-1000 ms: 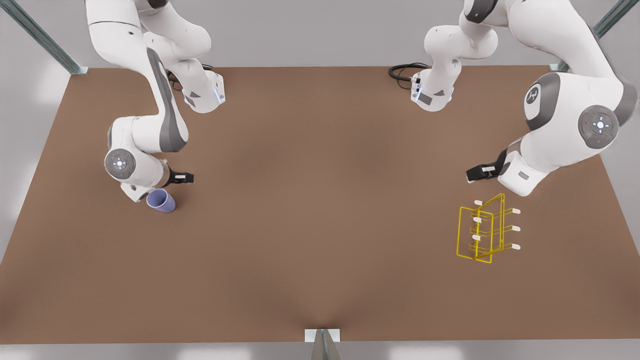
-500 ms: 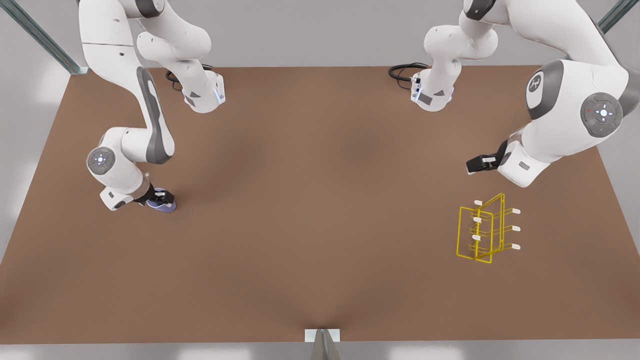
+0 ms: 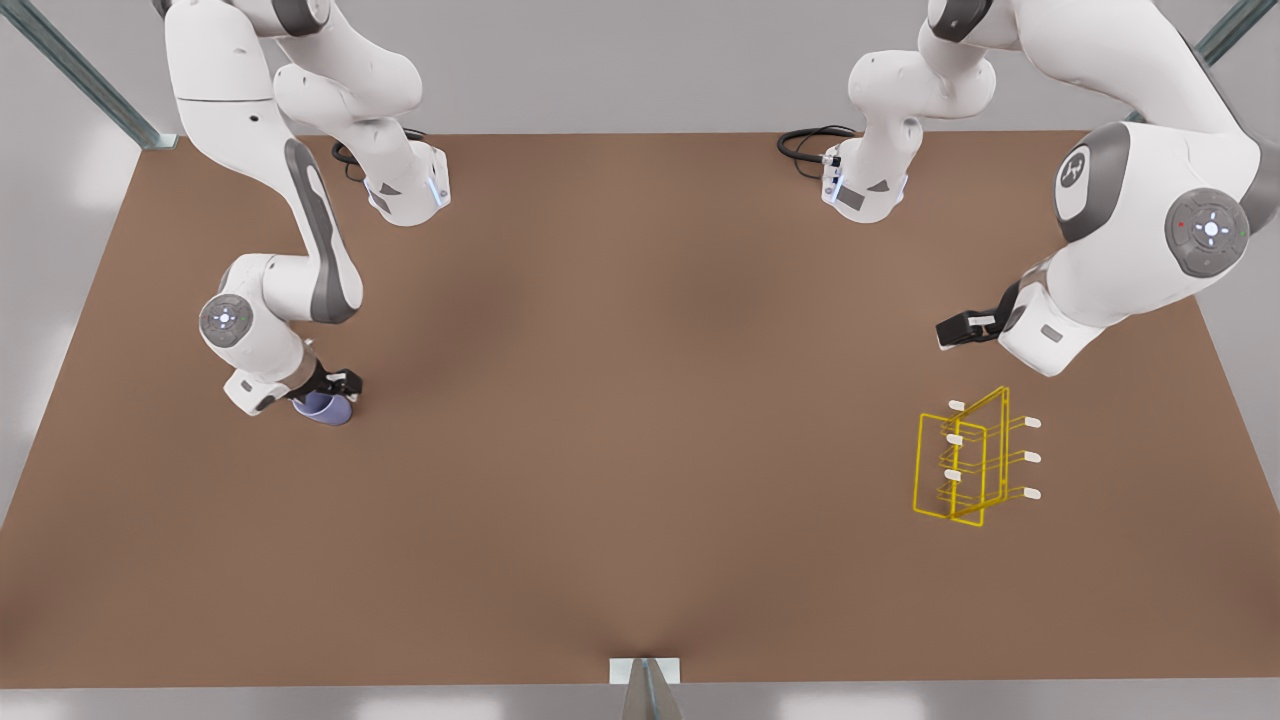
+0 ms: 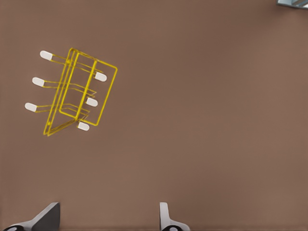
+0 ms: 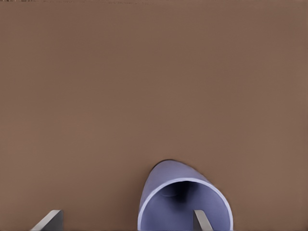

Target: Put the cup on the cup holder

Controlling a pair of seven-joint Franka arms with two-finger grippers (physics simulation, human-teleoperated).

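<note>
A broad brown desk lay under both hands, its surface plain and matte. A black cable coiled at the desk's far edge, well away from either hand. Grey metal struts slanted at the far corners, and a small metal bracket sat at the middle of the near edge. Beyond the desk, a pale grey floor showed.
</note>
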